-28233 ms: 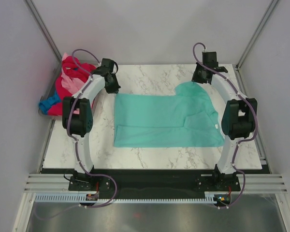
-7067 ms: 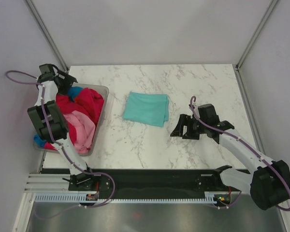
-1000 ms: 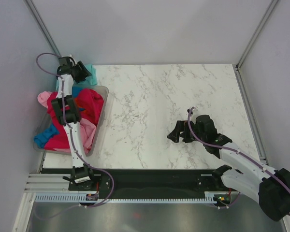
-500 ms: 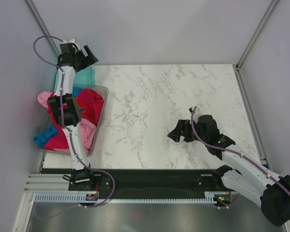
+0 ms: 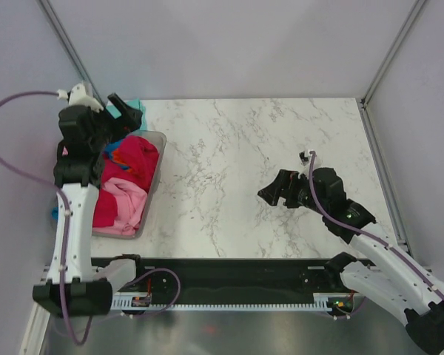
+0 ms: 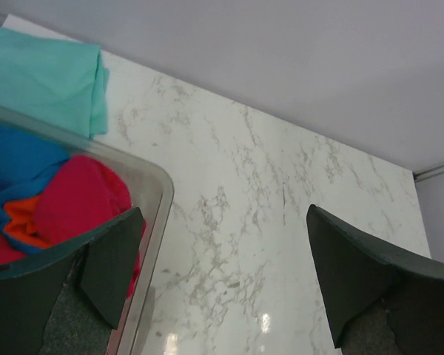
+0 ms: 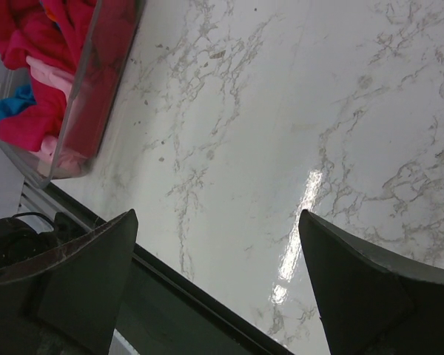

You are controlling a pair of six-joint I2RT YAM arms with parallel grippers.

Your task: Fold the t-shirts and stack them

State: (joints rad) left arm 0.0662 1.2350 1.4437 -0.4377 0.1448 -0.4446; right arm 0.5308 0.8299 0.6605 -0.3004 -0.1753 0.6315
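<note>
The teal t-shirt [image 5: 135,105] lies folded on the table's far left corner, behind the tub; the left wrist view has it at the upper left [image 6: 48,78]. Crimson red [image 5: 137,155], light pink [image 5: 126,203] and blue [image 6: 18,166] t-shirts are heaped in the grey tub [image 5: 154,185]. My left gripper [image 5: 126,112] hangs open and empty above the tub's far end [image 6: 223,222]. My right gripper [image 5: 275,191] is open and empty over bare marble right of centre [image 7: 216,218].
The translucent tub [image 7: 96,89] stands along the table's left edge. White enclosure walls close in the left, back and right. The black base rail [image 7: 207,310] runs along the near edge. Marble tabletop [image 5: 237,148] stretches between tub and right arm.
My left gripper has let go of the teal t-shirt, opened wide and lifted up and back from the corner. The right gripper has moved well toward the near edge and slightly left.
</note>
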